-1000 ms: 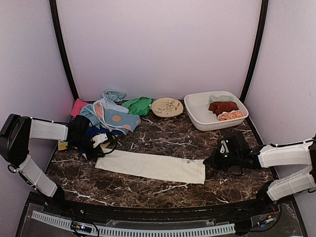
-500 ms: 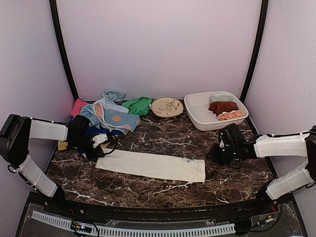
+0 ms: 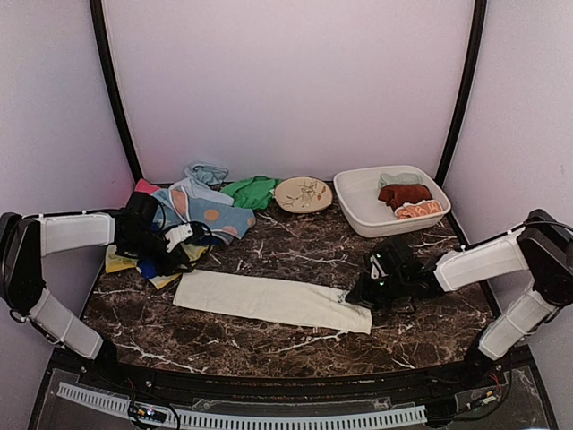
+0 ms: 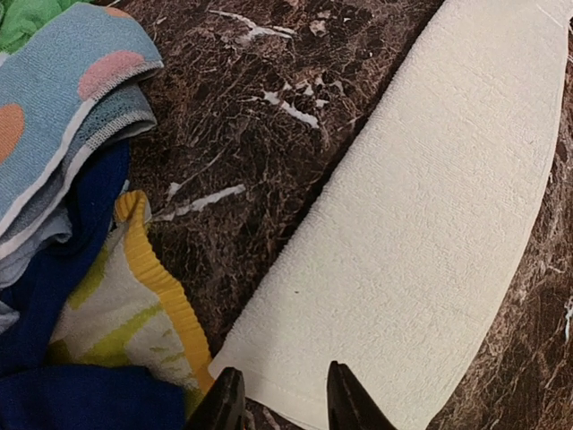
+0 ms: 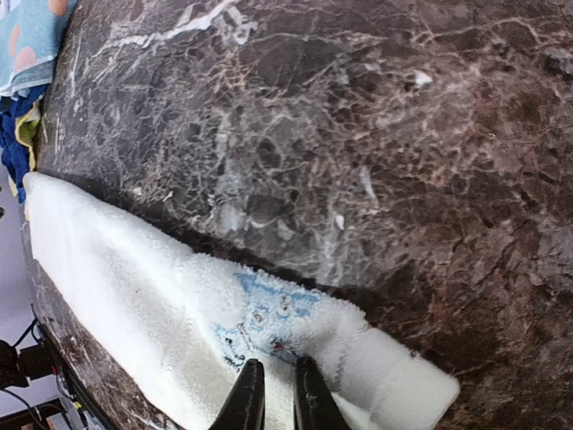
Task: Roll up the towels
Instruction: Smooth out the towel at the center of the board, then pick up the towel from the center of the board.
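Note:
A long white towel [image 3: 269,300] lies flat across the dark marble table [image 3: 295,251]. My right gripper [image 3: 362,300] is at its right end. In the right wrist view its jaws [image 5: 273,399] stand nearly together, touching the cloth just beside a blue printed label [image 5: 269,313], and that end curls up. My left gripper [image 3: 172,260] hovers by the towel's left end. The left wrist view shows it [image 4: 285,403] open over the hem of the white towel [image 4: 430,233], holding nothing. More towels sit in a heap at the back left: light blue with orange dots [image 3: 210,215], green [image 3: 251,190], yellow [image 4: 134,305] and blue [image 4: 85,224].
At the back right a white tub [image 3: 358,202] holds a dark red towel [image 3: 403,193], an orange patterned one [image 3: 419,210] and a pale one. A round cream plate [image 3: 303,193] leans by the back wall. White walls close in the back and both sides.
My right gripper has moved left from beside the towel onto its right end and opened slightly. My left gripper has drawn back a little and opened wider.

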